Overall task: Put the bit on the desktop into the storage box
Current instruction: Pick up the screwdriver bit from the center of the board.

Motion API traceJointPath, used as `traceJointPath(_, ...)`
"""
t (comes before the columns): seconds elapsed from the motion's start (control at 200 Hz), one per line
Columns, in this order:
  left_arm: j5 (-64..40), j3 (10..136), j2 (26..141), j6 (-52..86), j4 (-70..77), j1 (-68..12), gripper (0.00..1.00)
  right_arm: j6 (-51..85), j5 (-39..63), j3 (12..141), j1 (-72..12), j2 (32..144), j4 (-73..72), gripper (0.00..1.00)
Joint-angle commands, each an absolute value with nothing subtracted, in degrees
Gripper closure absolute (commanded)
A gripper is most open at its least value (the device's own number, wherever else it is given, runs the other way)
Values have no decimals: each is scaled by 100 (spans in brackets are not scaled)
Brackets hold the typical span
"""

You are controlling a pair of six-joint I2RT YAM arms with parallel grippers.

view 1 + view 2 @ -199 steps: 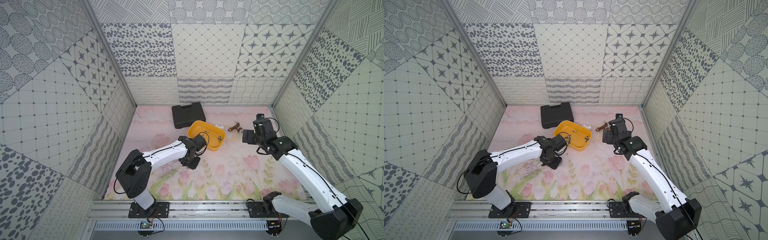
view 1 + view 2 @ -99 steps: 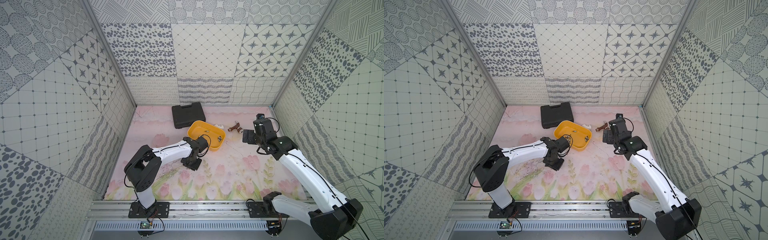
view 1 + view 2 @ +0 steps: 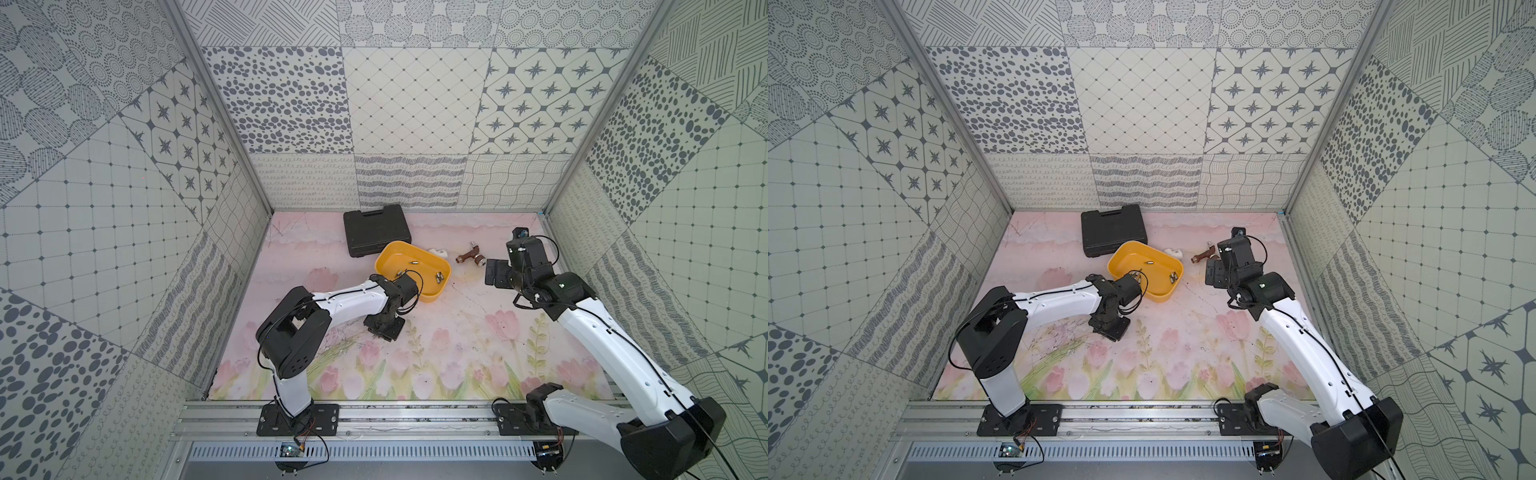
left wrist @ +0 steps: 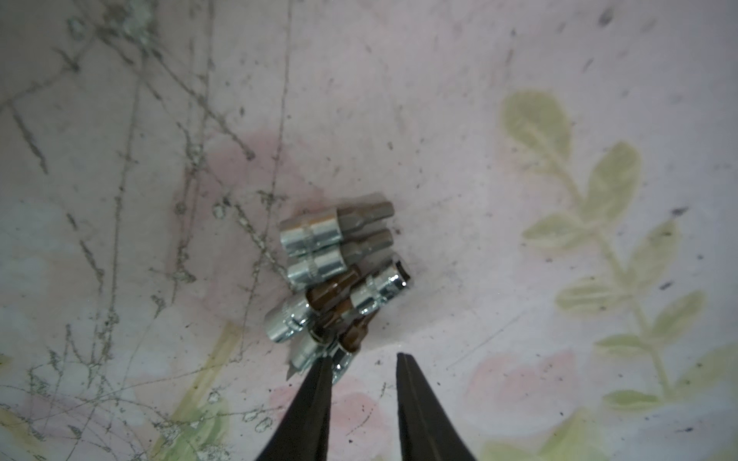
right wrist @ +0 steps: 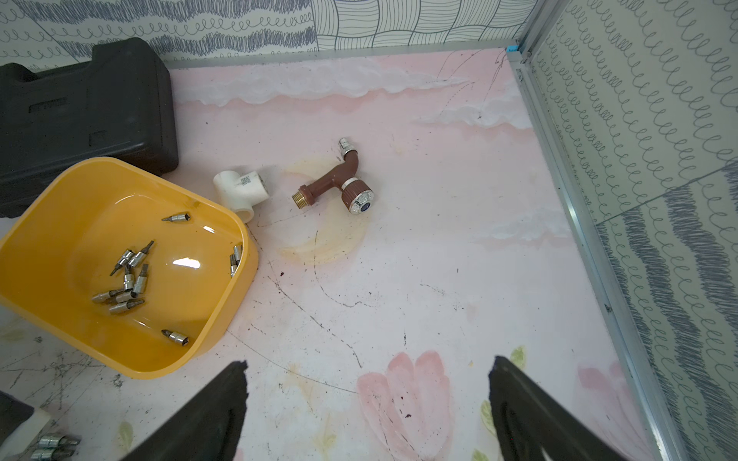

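Now left gripper (image 4: 362, 357) (slightly parted, elbow swung inward) at bits (image 4: 311, 235); right gripper (image 5: 368, 362) gapes.

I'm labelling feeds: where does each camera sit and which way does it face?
Top views: high in front, looking down on the whole table; both arms show.
Left wrist: close above the pile of silver metal bits; left pincer tips show.
Right wrist: angled down at the shallow yellow plastic storage box; right pincer tips show.
Shared: top and right wrist views both show that box.
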State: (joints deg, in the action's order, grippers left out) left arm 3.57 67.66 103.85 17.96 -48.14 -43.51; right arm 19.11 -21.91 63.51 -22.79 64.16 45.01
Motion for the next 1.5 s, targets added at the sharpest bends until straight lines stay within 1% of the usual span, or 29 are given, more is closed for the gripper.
traceJointPath(0.0, 352, 6745, 10425, 1808, -4841, -4386, 68, 1989, -2179, 6311, -2259, 6495, 4329, 3)
traceJointPath(0.66, 339, 6643, 10536, 1933, -4843, -4510, 72, 1961, -2188, 6358, -2258, 6504, 4320, 3)
traceJointPath(1.211, 290, 6669, 10618, 1986, -4831, -4615, 84, 1925, -2210, 6407, -2249, 6541, 4310, 3)
traceJointPath(1.496, 267, 6653, 10440, 2004, -4833, -4622, 86, 1934, -2197, 6381, -2238, 6539, 4307, 3)
